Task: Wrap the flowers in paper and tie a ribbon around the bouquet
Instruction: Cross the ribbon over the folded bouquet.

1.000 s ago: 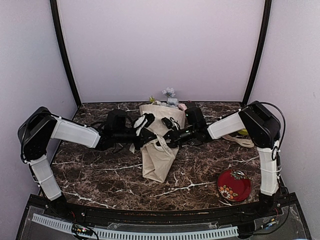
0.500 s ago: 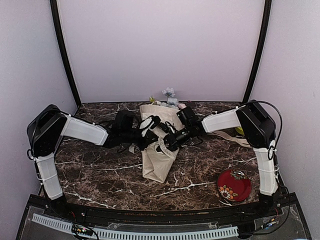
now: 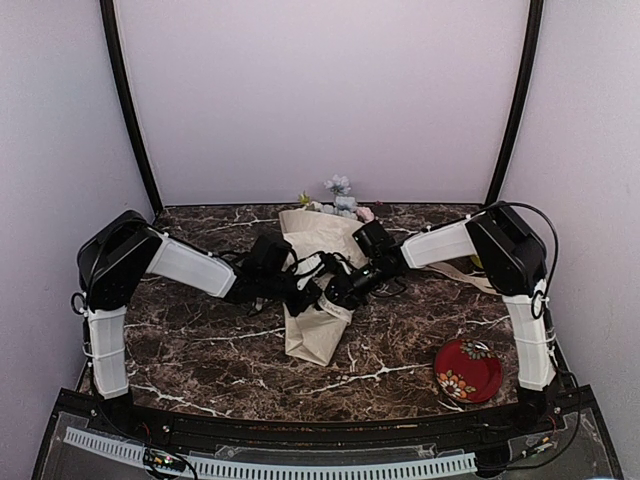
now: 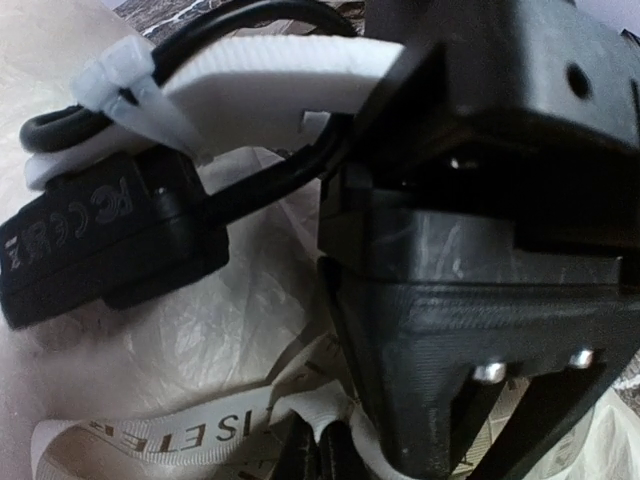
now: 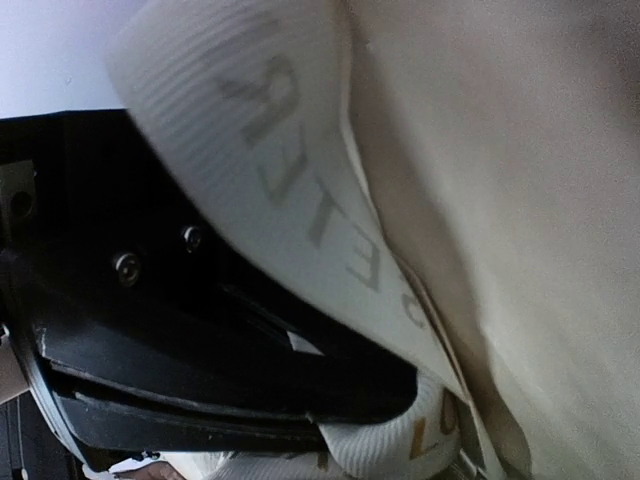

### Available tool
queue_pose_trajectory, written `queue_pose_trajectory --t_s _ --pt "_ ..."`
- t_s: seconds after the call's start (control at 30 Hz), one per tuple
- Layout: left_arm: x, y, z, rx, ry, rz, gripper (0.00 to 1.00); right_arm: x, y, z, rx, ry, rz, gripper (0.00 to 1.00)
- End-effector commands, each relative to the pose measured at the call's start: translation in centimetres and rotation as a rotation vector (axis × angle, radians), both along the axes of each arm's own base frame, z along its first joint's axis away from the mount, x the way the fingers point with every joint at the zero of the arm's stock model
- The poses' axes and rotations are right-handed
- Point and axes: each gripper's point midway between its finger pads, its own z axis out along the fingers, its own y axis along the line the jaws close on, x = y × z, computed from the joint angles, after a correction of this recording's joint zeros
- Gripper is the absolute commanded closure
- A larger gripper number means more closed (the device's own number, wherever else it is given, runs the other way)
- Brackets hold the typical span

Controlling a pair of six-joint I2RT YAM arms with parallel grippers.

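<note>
The bouquet lies on the marble table as a cream paper (image 3: 312, 335) cone. Its flowers (image 3: 340, 197) show at the far, wide end. Both grippers meet over the cone's middle. My left gripper (image 3: 305, 297) (image 4: 322, 462) is shut on a fold of the lettered cream ribbon (image 4: 150, 435) (image 3: 338, 308). In the left wrist view the right arm's black head fills the right side. My right gripper (image 3: 333, 293) (image 5: 400, 385) presses against the paper (image 5: 530, 200), and the ribbon (image 5: 300, 200) runs along its dark finger and under the tip. Its jaws are slightly open and opening.
A red patterned plate (image 3: 468, 370) sits at the front right. A loose tail of ribbon (image 3: 478, 281) trails behind the right arm, by a lime-green thing (image 3: 485, 263). Lilac walls and black posts close in the back and sides.
Both grippers have come down lower over the cone's middle. The ribbon loop between them has tightened.
</note>
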Motion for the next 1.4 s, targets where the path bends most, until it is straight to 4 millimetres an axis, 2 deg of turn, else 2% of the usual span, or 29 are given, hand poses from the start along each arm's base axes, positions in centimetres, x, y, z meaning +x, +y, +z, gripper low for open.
queue_pose_trajectory --t_s 0.0,0.17,0.47,0.53,0.57,0.63,0.73,0.8,0.97,1.0,1.07,1.27,1.37 --pt "0.6 0.6 -0.8 0.047 -0.002 0.050 1.00 1.8 -1.4 0.3 -0.052 -0.020 -0.089 0.73" --pt "0.8 0.7 -1.8 0.057 0.022 0.068 1.00 3.2 -3.1 0.7 -0.056 0.011 -0.157 0.70" --pt "0.7 0.7 -1.9 0.052 0.036 0.073 1.00 4.3 -5.6 1.4 -0.153 -0.046 -0.215 0.64" --pt "0.8 0.6 -1.9 0.051 0.037 0.077 1.00 4.6 -6.0 1.7 -0.183 -0.073 -0.235 0.65" --pt "0.9 0.6 -1.8 0.047 0.036 0.079 1.00 4.8 -6.1 2.3 -0.190 -0.096 -0.244 0.69" --pt "0.8 0.5 -1.7 0.042 0.041 0.079 1.00 4.6 -5.7 4.2 -0.171 -0.165 -0.241 0.76" --pt "0.9 0.4 -1.5 0.026 0.049 0.081 1.00 2.6 -3.5 7.7 -0.059 -0.235 -0.191 0.79" --pt "1.1 0.5 -1.4 0.014 0.059 0.089 1.00 0.8 -2.6 8.2 -0.025 -0.235 -0.166 0.82" --pt "1.4 0.6 -1.0 -0.021 0.087 0.093 1.00 -1.6 -1.4 6.8 -0.023 -0.196 -0.206 0.89" --pt "1.4 0.6 -1.0 -0.025 0.090 0.093 1.00 -2.1 -1.6 5.6 -0.031 -0.165 -0.233 0.90" --pt "1.4 0.5 -0.9 -0.033 0.091 0.094 1.00 -2.4 -1.6 4.7 -0.002 -0.124 -0.280 0.92" --pt "1.4 0.4 -0.6 -0.050 0.102 0.094 1.00 -2.2 -2.3 2.0 -0.091 -0.149 -0.320 0.96" --pt "1.5 0.4 -0.4 -0.056 0.097 0.091 1.00 -1.0 -3.0 0.8 -0.181 -0.212 -0.345 0.96"
